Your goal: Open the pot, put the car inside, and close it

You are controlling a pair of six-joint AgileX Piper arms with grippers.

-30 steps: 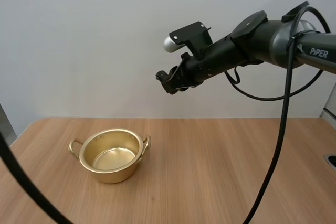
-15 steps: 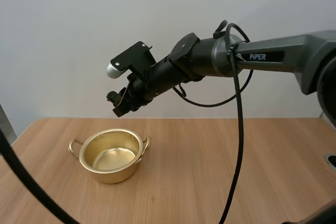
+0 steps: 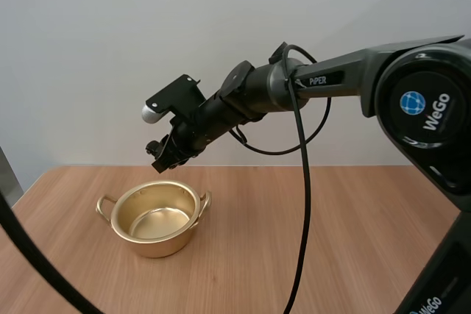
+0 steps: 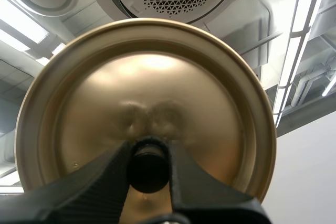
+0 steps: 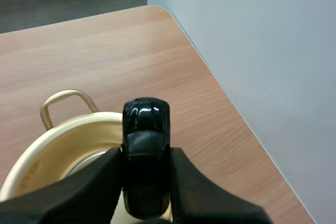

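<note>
**Figure. Car held over the open pot, lid held aside.**

- The right claw (image 3: 163, 154) hangs in the air just above the far rim of the round, gold-coloured metal pot (image 3: 158, 246). The pot has two loop handles and stands uncovered on the pale wooden worktop (image 3: 331, 240).
- In the right wrist view this claw (image 5: 146, 153) is clamped on the small glossy black toy car (image 5: 146, 124), one finger on each flank. The car's rounded end juts past the fingertips toward the pot's rim (image 5: 50, 142).
- The car is therefore airborne and not yet in the pot. The side grip leaves its length free, which probably lets it drop cleanly once the fingers part.
- The pot's interior looks empty.
- The left claw (image 4: 148, 153) pinches the black knob (image 4: 148, 170) at the centre of the round gold-coloured metal lid (image 4: 157, 87). Holding the lid by its knob, away from the pot, leaves the mouth open for the car and the lid ready for refitting.
- Judged stage: the pot is opened, insertion is at hand, and closing is not yet done.
</note>
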